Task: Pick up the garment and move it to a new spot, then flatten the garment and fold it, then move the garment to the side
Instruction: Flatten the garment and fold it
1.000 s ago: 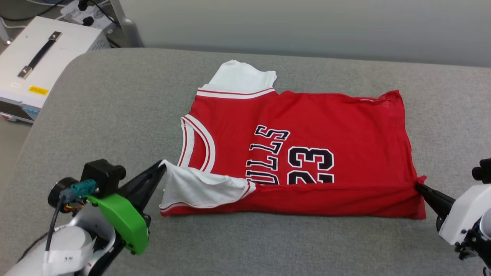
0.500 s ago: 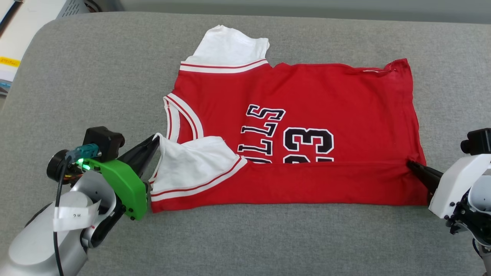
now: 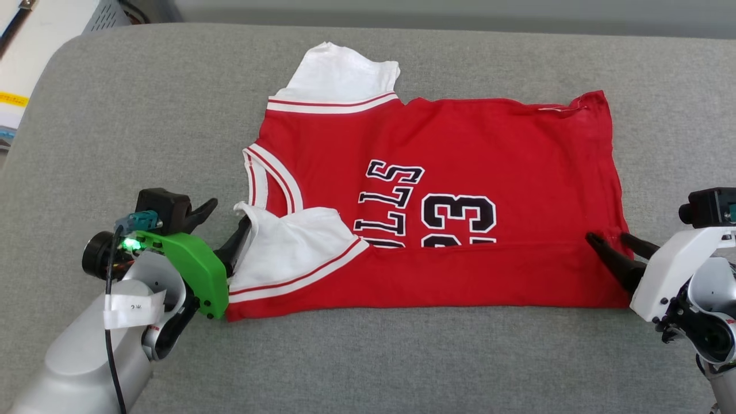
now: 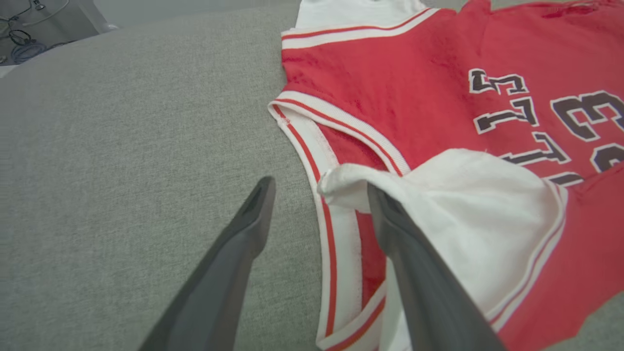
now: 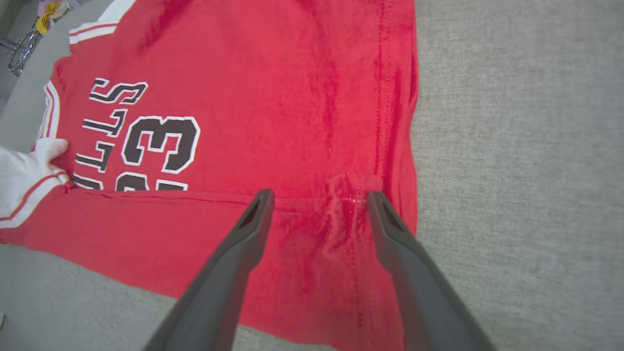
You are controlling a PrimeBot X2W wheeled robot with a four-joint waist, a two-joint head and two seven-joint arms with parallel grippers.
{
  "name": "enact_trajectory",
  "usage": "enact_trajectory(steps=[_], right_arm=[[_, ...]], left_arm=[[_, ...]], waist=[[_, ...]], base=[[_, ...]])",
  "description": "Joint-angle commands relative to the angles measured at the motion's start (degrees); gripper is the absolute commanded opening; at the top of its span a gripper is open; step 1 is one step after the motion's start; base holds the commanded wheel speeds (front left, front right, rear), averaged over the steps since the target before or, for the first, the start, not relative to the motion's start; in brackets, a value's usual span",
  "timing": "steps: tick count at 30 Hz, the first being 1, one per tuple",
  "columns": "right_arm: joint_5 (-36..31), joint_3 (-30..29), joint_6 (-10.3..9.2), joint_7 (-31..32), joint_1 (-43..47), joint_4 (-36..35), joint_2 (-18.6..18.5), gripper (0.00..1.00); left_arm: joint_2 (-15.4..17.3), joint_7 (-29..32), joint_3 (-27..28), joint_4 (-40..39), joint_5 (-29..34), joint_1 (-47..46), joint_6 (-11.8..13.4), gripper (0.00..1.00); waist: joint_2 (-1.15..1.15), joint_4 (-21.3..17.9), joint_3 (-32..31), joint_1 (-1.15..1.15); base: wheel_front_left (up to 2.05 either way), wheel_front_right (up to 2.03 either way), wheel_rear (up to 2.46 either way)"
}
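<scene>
The garment [image 3: 471,161], a red jersey with black "BULLS 23" lettering, lies flat on the grey cushion, collar to the left. Its near long edge is folded up over the lower part of the lettering. A white sleeve [image 3: 287,241] lies turned over at the fold's left end. My left gripper [image 3: 230,215] stands open at that sleeve, one finger [image 4: 419,273] resting along the white cloth, the other over bare cushion. At the right hem, my right gripper [image 3: 606,236] is open, its fingers astride the puckered hem corner [image 5: 348,195] with nothing pinched between them.
The grey cushioned surface [image 3: 144,115] runs wide around the jersey, with bare room to the left, right and front. A white equipment box [image 3: 17,75] sits beyond the rounded far left corner. A pale wall lies behind the back edge.
Both grippers have opened, the left letting go of the white sleeve and the right letting go of the hem corner. The folded strip stays lying on the jersey.
</scene>
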Motion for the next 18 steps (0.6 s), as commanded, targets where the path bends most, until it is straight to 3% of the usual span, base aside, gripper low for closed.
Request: enact_trajectory(steps=[1, 9, 13, 18], right_arm=[[-0.5, 0.3, -0.04, -1.3, -0.6, -0.3, -0.3, 1.0], [-5.4, 1.4, -0.04, -6.3, 3.9, -3.7, -2.3, 1.0], [-8.1, -0.4, -0.04, -5.4, 7.8, -5.8, -1.2, 1.0], [-12.1, -3.4, -0.04, -2.3, 12.0, -8.8, 1.3, 1.0]], left_arm=[[-0.7, -1.0, 0.7, 0.8, -0.7, -0.3, 0.5, 1.0], [-2.9, -6.6, 5.4, 1.6, -6.1, 4.7, 3.4, 1.0], [-3.5, -7.6, 6.9, -2.7, -8.9, 9.2, 5.3, 1.0], [-3.3, -6.5, 7.6, -9.6, -11.4, 15.5, 9.5, 1.0]], waist=[[0.0, 0.1, -1.5, 0.0], [0.0, 0.8, -7.0, 0.0], [0.0, 1.2, -8.9, 0.0], [0.0, 1.2, -9.7, 0.0]], base=[[0.0, 0.0, 0.0], [0.0, 0.0, 0.0], [0.0, 0.0, 0.0], [0.0, 0.0, 0.0]])
